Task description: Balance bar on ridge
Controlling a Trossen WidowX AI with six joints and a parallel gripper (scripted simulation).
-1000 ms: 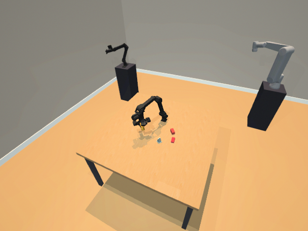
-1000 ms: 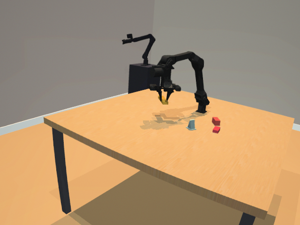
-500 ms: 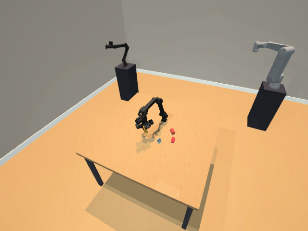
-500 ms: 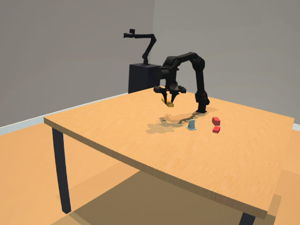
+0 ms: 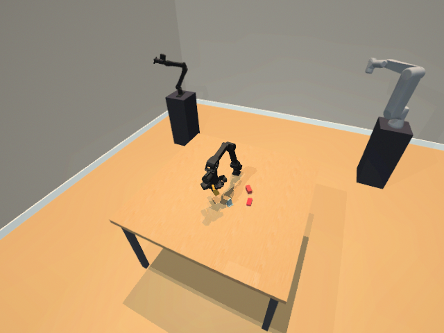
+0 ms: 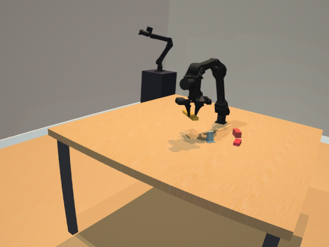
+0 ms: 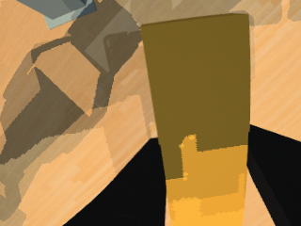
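Observation:
The yellow bar [image 5: 216,192] [image 6: 195,117] [image 7: 202,85] is held in the air above the table. My gripper [image 6: 192,115] [image 7: 206,160] is shut on it, with one black finger on each side of the bar in the wrist view. The bar looks roughly level; its exact tilt is hard to tell. The blue-grey ridge [image 5: 229,202] [image 6: 209,137] stands on the table, to the right of the gripper and nearer the camera in the top and exterior views. Part of the ridge [image 7: 52,6] shows at the top left in the wrist view. The bar is apart from the ridge.
Two red blocks lie to the right of the ridge: one red block [image 5: 248,189] [image 6: 237,133] farther back and one red block [image 5: 249,201] [image 6: 237,142] nearer. The wooden table [image 5: 200,236] [image 6: 159,159] carries the arm's base behind them. Two other arms stand on pedestals beyond the table.

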